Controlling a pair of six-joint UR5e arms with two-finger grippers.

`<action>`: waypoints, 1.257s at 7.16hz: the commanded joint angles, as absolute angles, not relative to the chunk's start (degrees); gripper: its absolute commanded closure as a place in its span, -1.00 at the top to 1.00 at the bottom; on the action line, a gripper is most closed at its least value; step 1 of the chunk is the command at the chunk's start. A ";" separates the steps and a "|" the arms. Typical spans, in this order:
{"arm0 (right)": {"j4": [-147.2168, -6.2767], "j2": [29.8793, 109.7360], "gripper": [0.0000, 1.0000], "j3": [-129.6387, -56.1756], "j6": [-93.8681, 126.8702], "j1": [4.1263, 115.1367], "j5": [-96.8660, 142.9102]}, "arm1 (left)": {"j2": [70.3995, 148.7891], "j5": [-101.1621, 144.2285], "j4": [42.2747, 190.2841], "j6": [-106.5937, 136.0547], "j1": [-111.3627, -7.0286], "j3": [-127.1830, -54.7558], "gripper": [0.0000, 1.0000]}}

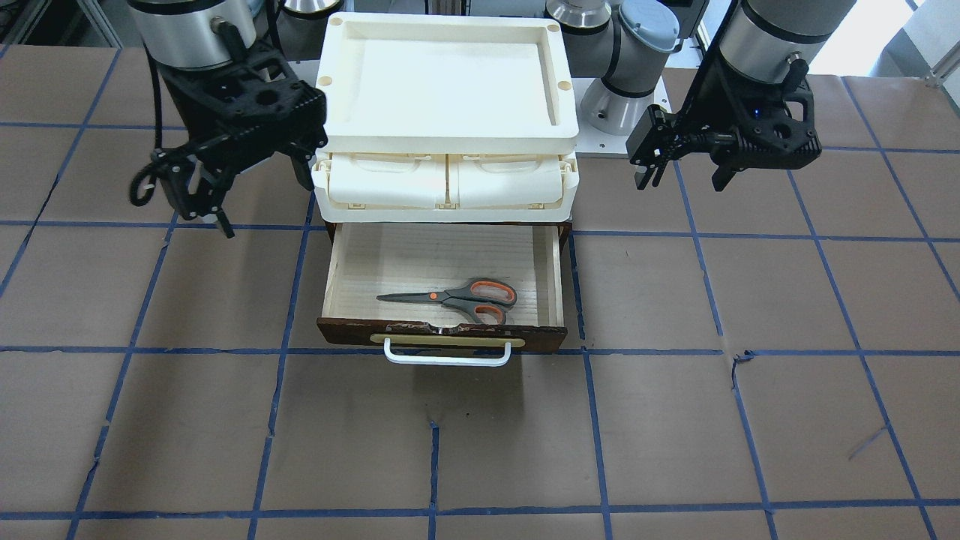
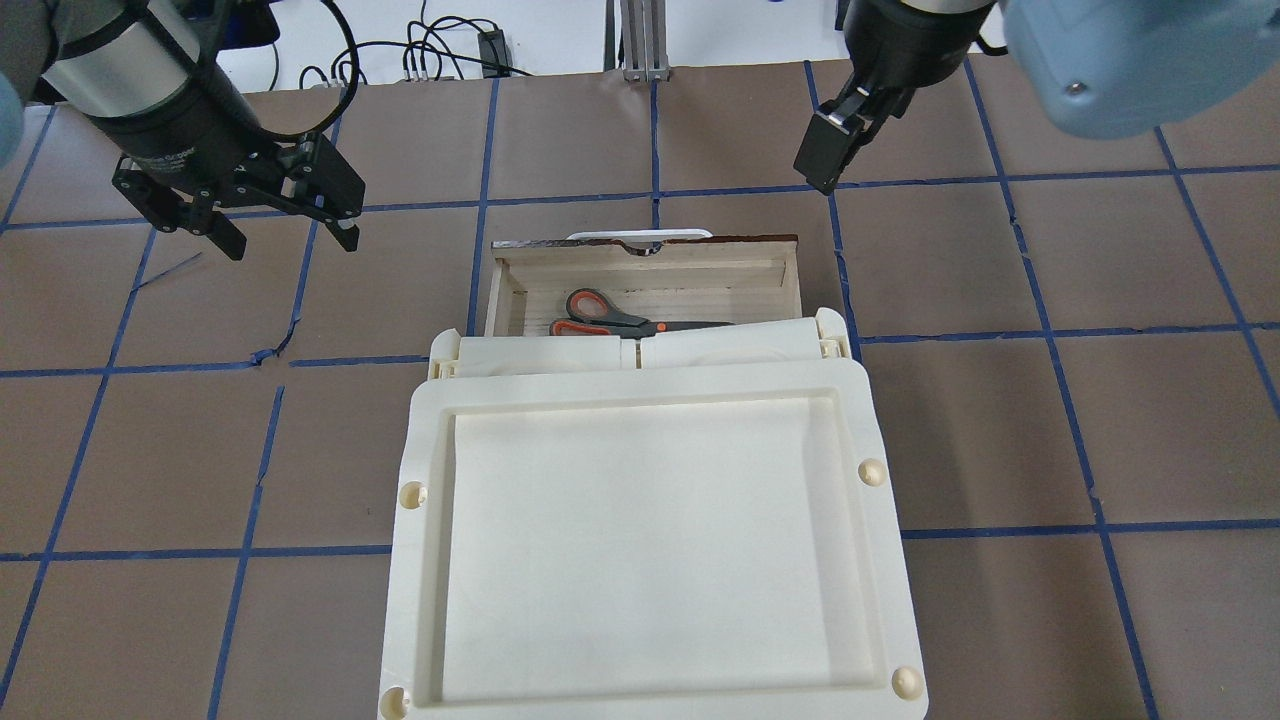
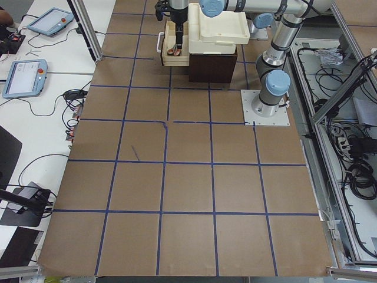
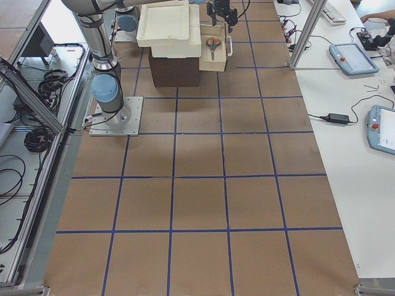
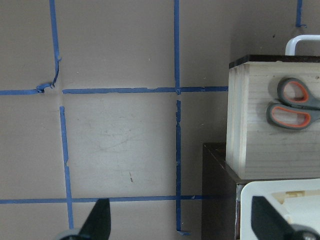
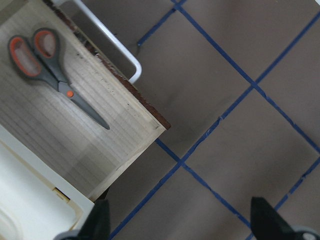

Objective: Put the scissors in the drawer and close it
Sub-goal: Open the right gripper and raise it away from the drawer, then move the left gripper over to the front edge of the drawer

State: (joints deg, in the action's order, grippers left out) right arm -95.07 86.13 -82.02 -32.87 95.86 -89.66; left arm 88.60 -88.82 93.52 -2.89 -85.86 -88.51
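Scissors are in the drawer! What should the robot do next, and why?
Probably move the open, empty right end effector in front of the white handle, ready to push. The scissors already lie in the drawer, which stands pulled out. The left end effector is open and apart too.

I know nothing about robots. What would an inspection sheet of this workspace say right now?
Surface: table covered in brown paper with a blue tape grid, torn in places.
Job's things: scissors lie flat inside the drawer, which is pulled open.
Clutter: cream tray above two cream compartments, over the drawer.
Grippers: left gripper and right gripper both hover off to the drawer's sides, jaws apart, holding nothing.
Cables: black cable looped at the right gripper; wires beyond the table.
Surroundings: white benches with pendants.
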 commanded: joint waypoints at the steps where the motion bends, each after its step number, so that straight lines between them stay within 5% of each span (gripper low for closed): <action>1: -92.14 88.24 1.00 -82.18 -12.27 90.54 -90.26 | 88.59 -88.86 93.60 -2.46 -85.96 -88.51 1.00; 9: -84.28 89.30 1.00 -84.73 5.10 88.07 -89.65 | 91.48 -87.37 86.97 -3.51 -85.52 -86.75 1.00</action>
